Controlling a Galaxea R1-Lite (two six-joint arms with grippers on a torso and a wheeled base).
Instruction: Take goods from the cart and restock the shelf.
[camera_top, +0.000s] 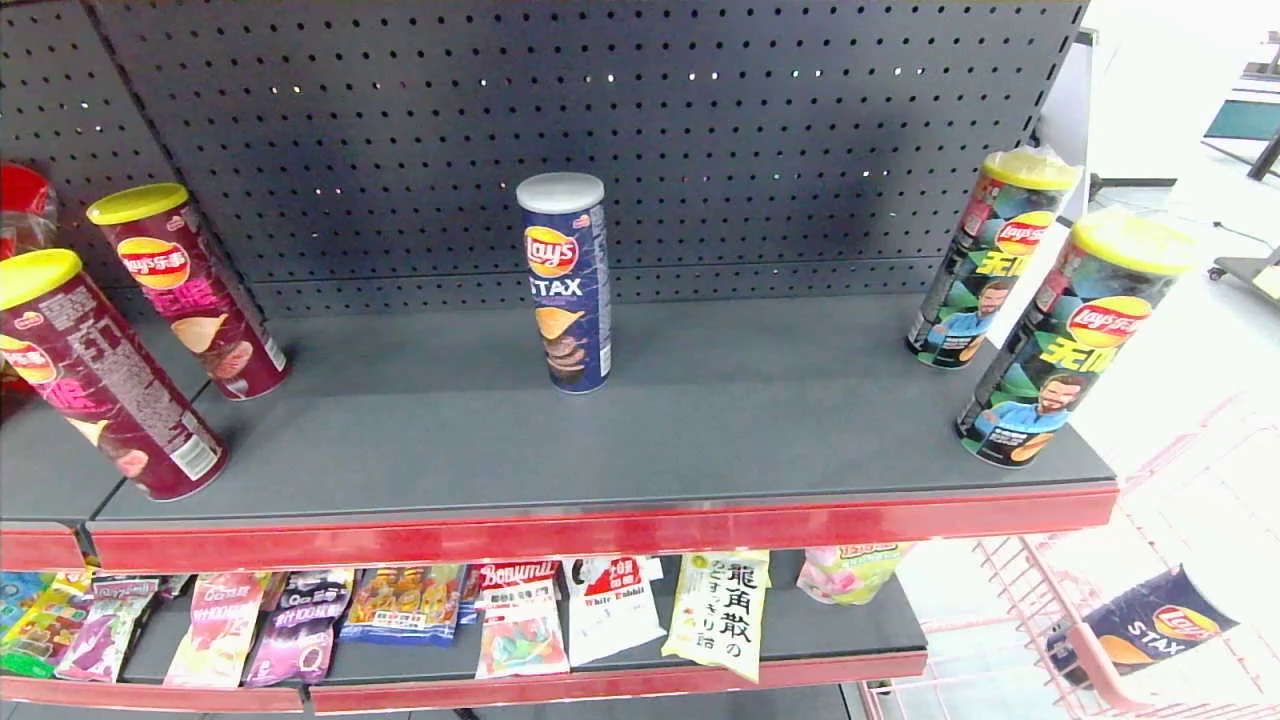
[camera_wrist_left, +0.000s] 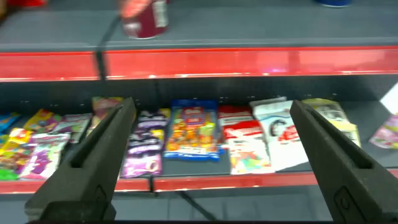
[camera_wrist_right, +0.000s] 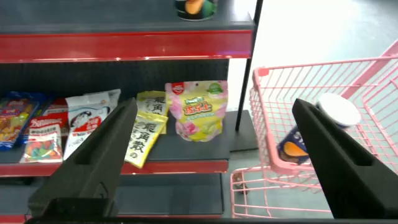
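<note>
A dark blue chip can (camera_top: 566, 281) with a grey lid stands upright in the middle of the grey upper shelf (camera_top: 700, 430). Another dark blue can (camera_top: 1150, 625) (camera_wrist_right: 305, 140) lies on its side in the pink cart (camera_top: 1040, 600) (camera_wrist_right: 348, 81) at the lower right. My left gripper (camera_wrist_left: 211, 158) is open, held low in front of the shelf's snack-bag row. My right gripper (camera_wrist_right: 214, 165) is open too, facing the lower shelf's end and the cart, with nothing between its fingers.
Two maroon cans (camera_top: 190, 290) with yellow lids stand at the shelf's left, two green-and-black cans (camera_top: 1075, 335) at its right. Several snack bags (camera_top: 400, 610) (camera_wrist_left: 193, 130) fill the lower shelf. A pegboard back panel (camera_top: 600, 120) rises behind the cans.
</note>
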